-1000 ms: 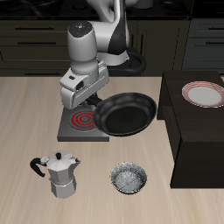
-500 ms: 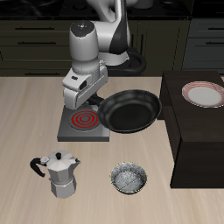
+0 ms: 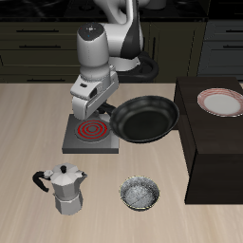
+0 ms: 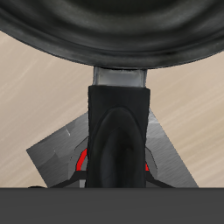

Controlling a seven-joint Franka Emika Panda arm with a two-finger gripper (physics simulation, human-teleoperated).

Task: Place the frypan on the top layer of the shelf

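The tool (image 3: 101,106) grips the frypan (image 3: 146,120) by its handle, holding it level above the bench, beside the shelf (image 3: 214,142), ready for lifting onto its top

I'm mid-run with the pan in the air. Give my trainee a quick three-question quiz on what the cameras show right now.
1. True or false: the frypan is resting on the burner plate.
2. What already sits on the top of the shelf?
A. a moka pot
B. a plate
C. a speckled bowl
3. By which part does the tool hold the frypan?

Key:
1. False. The pan is lifted, between the burner plate and the shelf.
2. B. A red-rimmed plate lies on the shelf top; the moka pot and the bowl stand on the table.
3. Its handle, as the wrist view shows.
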